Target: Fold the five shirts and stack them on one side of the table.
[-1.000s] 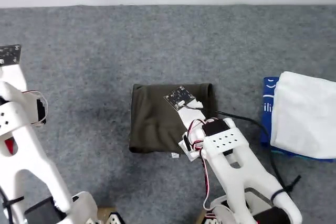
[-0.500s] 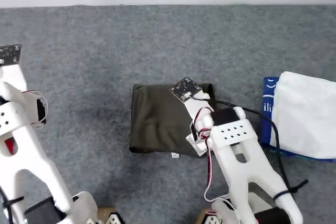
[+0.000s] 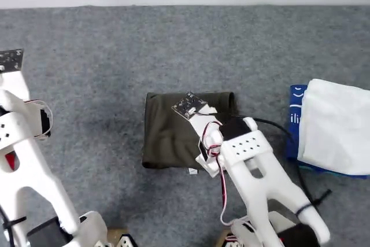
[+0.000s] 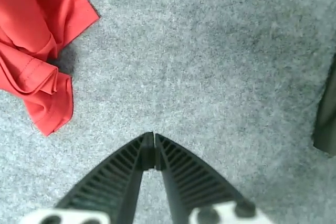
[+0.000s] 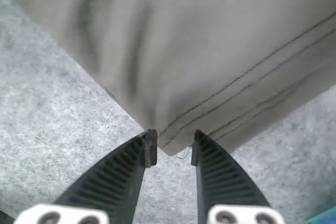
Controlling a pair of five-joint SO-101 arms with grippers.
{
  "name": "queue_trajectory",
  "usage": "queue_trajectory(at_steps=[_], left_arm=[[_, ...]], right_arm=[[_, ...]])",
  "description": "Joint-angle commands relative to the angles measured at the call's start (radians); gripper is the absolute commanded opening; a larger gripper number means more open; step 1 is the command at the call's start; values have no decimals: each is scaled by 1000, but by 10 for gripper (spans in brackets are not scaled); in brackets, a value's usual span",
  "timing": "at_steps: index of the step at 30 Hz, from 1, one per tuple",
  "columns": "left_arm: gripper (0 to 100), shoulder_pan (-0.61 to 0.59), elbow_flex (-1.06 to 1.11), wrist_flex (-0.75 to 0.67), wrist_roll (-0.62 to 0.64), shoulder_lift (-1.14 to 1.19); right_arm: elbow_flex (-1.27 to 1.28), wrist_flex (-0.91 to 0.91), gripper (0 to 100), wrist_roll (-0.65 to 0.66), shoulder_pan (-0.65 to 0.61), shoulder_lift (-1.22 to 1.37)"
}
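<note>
A folded olive shirt (image 3: 170, 131) lies in the middle of the grey table. The right arm (image 3: 245, 151) leans over its right half. In the right wrist view my right gripper (image 5: 172, 148) is open a little, with a stitched corner of the olive shirt (image 5: 210, 51) lying between its fingertips. A white folded shirt (image 3: 335, 128) rests on a blue one (image 3: 294, 114) at the right edge. My left gripper (image 4: 154, 153) is shut over bare table, with a crumpled red shirt (image 4: 34, 51) beyond it. The left arm (image 3: 23, 137) stands at the left edge.
The grey carpet-like table top (image 3: 185, 44) stretches open across the back and the left of centre. A dark edge of the olive shirt (image 4: 328, 108) shows in the left wrist view. A black cable (image 3: 272, 128) trails from the right arm toward the stack.
The right arm's wrist swung to the right over the olive shirt and then back to the left. The olive shirt and the left arm have stayed put.
</note>
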Motion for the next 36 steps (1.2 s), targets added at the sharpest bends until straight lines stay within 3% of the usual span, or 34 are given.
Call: queue_trajectory(at_steps=[1, 10, 15, 20, 28, 36], left_arm=[[13, -5, -1, 15, -17, -29], [13, -5, -1, 17, -15, -34], [13, -5, -1, 17, -15, -29], [13, -5, -1, 17, -15, -29], [13, -5, -1, 17, -15, -29], [13, -3, -1, 15, -15, -29]], right_arm=[[-3, -30, 116, 8, -8, 54], [-5, -111, 110, 8, -7, 194], [-17, -108, 5, 8, -7, 205], [-25, -87, 9, 17, -5, 202], [-118, 59, 9, 203, 150, 42], [-180, 51, 9, 396, 321, 82]])
